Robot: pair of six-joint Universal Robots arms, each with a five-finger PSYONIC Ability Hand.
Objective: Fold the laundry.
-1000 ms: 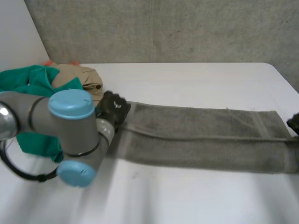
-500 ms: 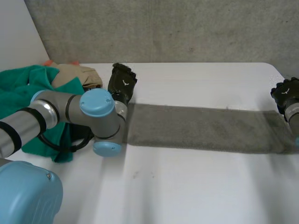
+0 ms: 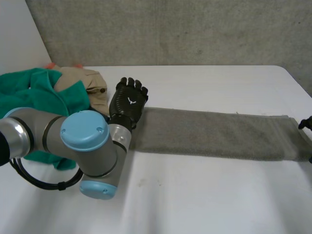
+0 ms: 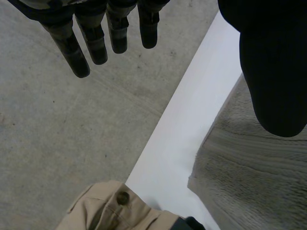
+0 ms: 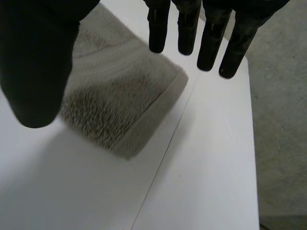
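A long grey towel point(image 3: 214, 134) lies folded lengthwise across the white table point(image 3: 204, 195). My left hand point(image 3: 127, 101) is raised just off the towel's left end, fingers point(image 4: 96, 43) straight and spread, holding nothing; the towel's end corner point(image 4: 249, 177) lies below its thumb. My right hand point(image 3: 305, 123) sits at the towel's right end, by the table's right edge. Its fingers point(image 5: 206, 43) are straight and apart above the towel's end corner point(image 5: 124, 110), which lies flat and free.
A heap of laundry lies at the back left: a green garment point(image 3: 34, 92) and tan trousers point(image 3: 90, 85) with a button point(image 4: 123, 197). My left arm point(image 3: 73, 146) lies across the front left of the table. A grey concrete floor shows behind.
Both hands have let go of the towel and opened. The upper layer was carried over and laid down, leaving a narrower folded strip. The left hand rose off the towel's left end.
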